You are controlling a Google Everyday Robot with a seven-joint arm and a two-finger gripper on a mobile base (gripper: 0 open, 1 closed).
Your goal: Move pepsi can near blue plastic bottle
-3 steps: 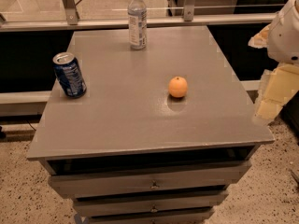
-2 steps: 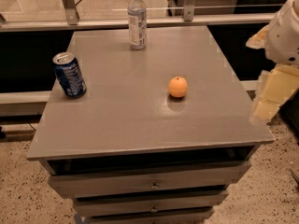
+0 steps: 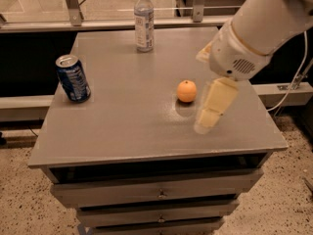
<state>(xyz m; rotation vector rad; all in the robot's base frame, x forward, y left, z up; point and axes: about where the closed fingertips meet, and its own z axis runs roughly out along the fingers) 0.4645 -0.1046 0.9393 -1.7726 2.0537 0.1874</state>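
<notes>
A: Entry: where is the pepsi can?

B: The pepsi can (image 3: pixel 73 78) stands upright near the left edge of the grey table (image 3: pixel 122 131), silver top up. Nothing touches it.

A: And the blue plastic bottle?

B: The blue plastic bottle (image 3: pixel 144 19) is upright at the back edge, near the middle, white cap on. It is well apart from the can, farther back and to the right.

A: Other items on the top?

B: One orange (image 3: pixel 187 91), right of centre, apart from both can and bottle.

A: The gripper?

B: The gripper (image 3: pixel 208 120) points down over the right part of the table, just beside the orange on its right, at the end of the white arm (image 3: pixel 259 28) that comes in from the upper right. It is well apart from the can. The claw is fully open. No object is seen in it.

A: Below the top?

B: Drawers (image 3: pixel 159 194) with small handles, on a speckled floor (image 3: pixel 19 209).
</notes>
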